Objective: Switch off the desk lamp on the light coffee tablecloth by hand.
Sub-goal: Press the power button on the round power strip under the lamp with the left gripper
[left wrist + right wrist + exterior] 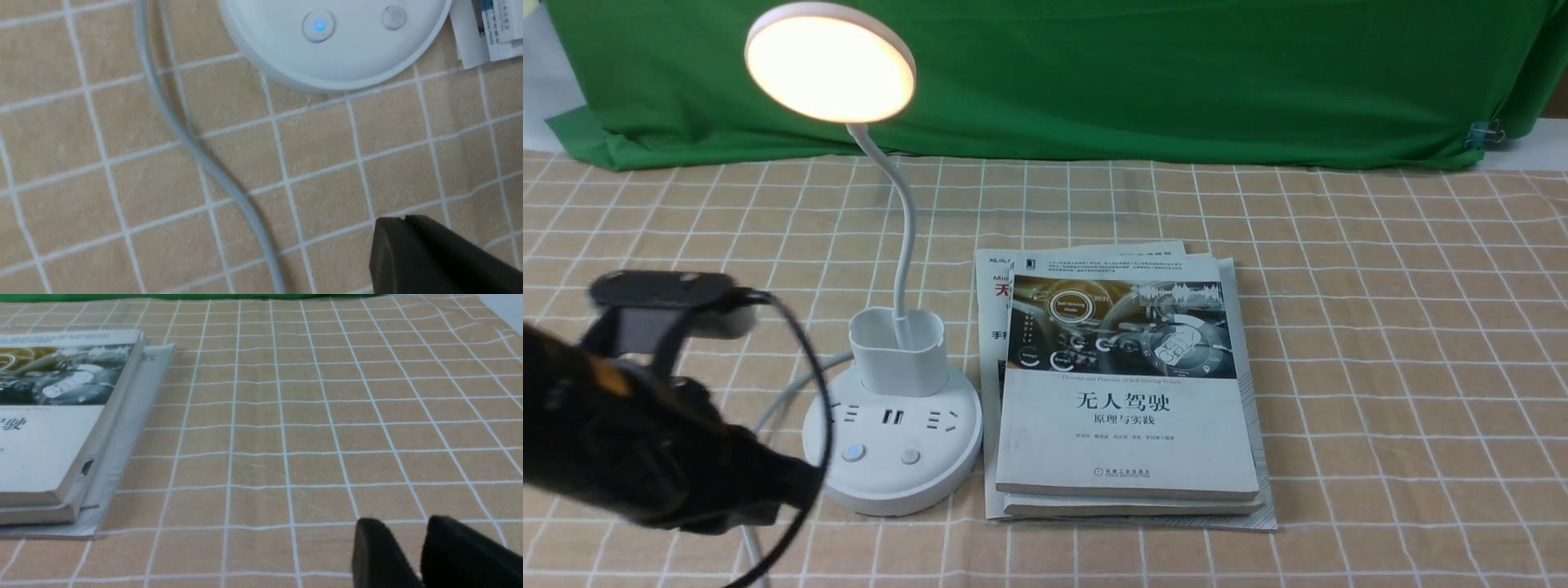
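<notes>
The white desk lamp stands on the light coffee tablecloth, and its round disc head is glowing. Its pen cup sits on the round socket base. The base carries a blue-lit button and a plain button. My left arm hangs low just left of the base, blurred. In the left wrist view my left gripper is shut and empty above the cloth, short of the base and its blue button. My right gripper is slightly open and empty over bare cloth.
A stack of books lies right of the lamp base and also shows in the right wrist view. The lamp's white cord runs across the cloth under my left arm. A green backdrop cloth hangs behind.
</notes>
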